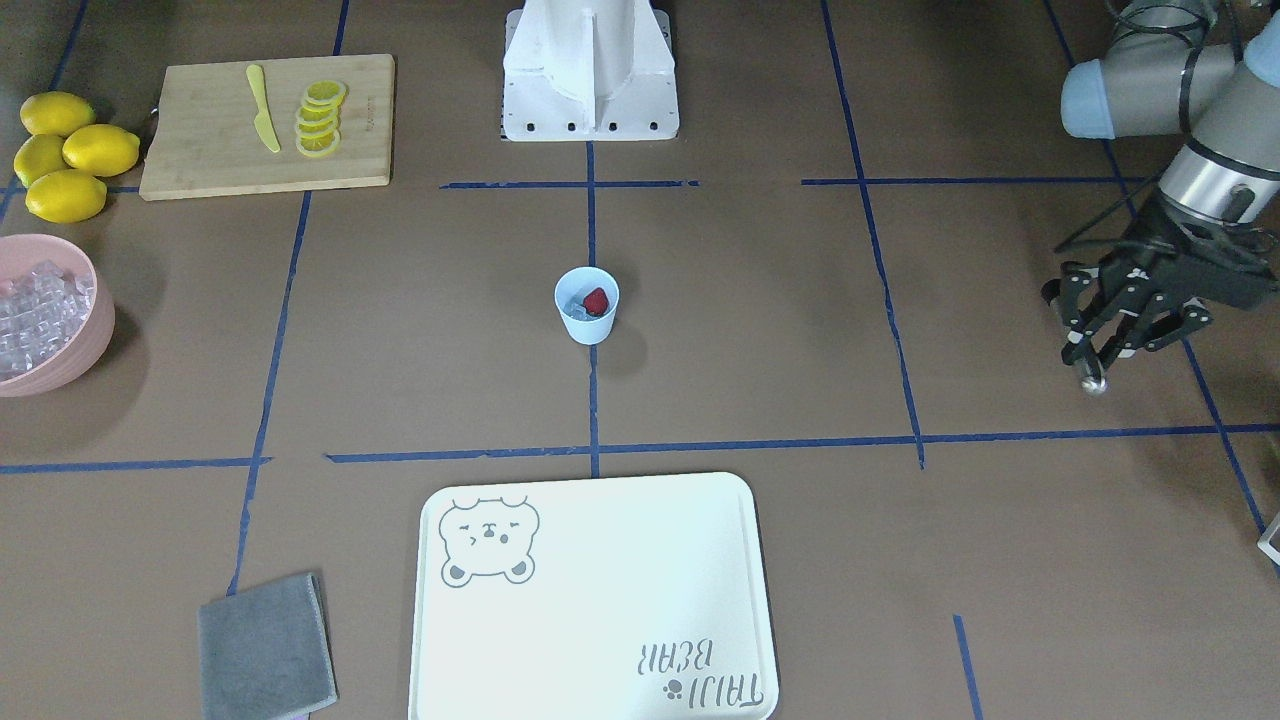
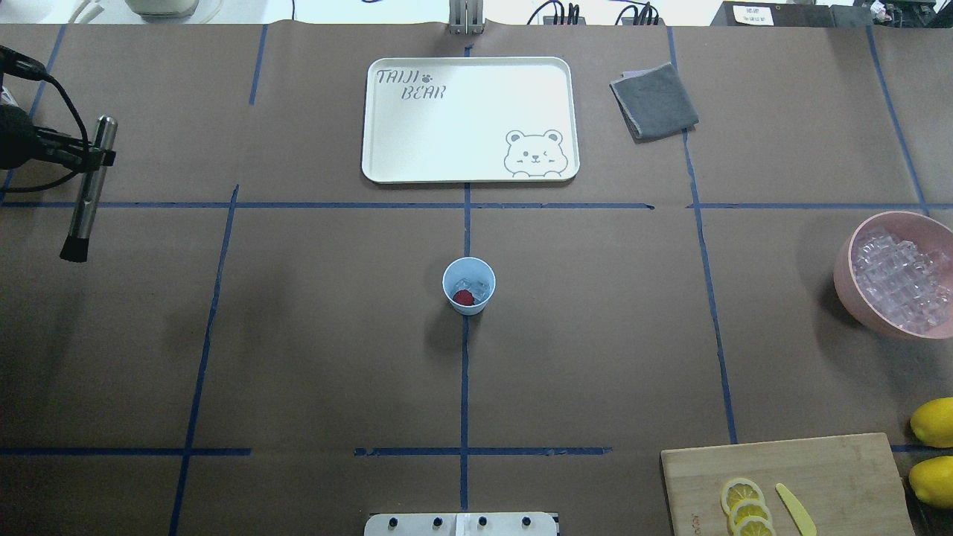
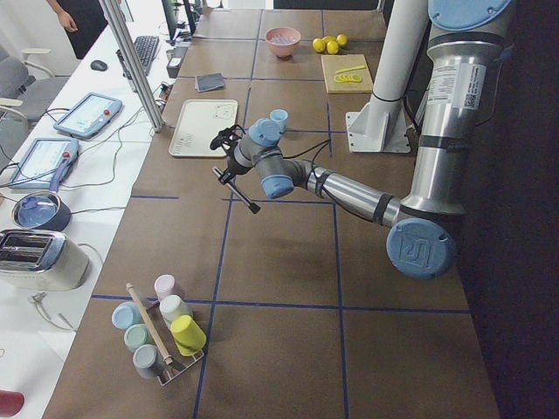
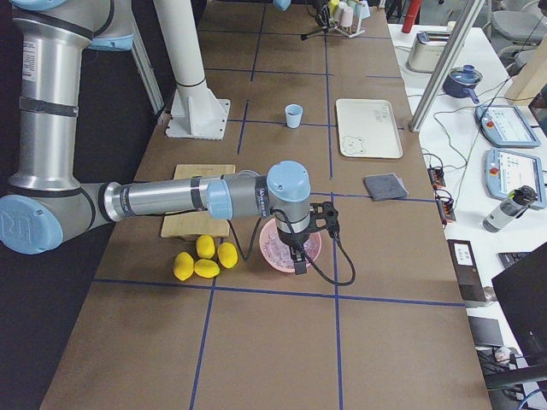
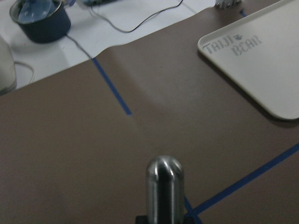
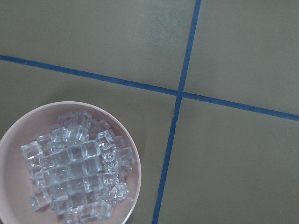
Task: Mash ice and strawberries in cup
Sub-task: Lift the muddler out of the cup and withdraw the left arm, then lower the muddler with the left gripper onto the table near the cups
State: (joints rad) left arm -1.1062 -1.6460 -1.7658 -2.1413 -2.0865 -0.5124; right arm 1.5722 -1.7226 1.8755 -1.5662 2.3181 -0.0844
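The pale blue cup [image 1: 586,328] [image 2: 469,310] stands upright at the table's middle. In it lie a red strawberry [image 1: 596,301] [image 2: 463,298] and a few clear ice cubes [image 2: 473,284]. My left gripper [image 1: 1100,330] [image 2: 56,149] hovers far off at the table's left side, shut on a metal muddler [image 2: 88,190] [image 5: 164,186] that points down over bare table. My right gripper [image 4: 299,260] hangs over the pink bowl [image 6: 127,136], which is heaped with ice [image 6: 74,177]. It shows only in the exterior right view, and it is open.
A white bear tray [image 2: 447,141] and a grey cloth [image 2: 654,100] lie on the far side. A wooden cutting board [image 2: 819,461] with lemon slices and a yellow knife, plus whole lemons [image 1: 70,150], sit near the pink bowl [image 2: 845,275]. A mug rack [image 3: 162,336] stands at the left end.
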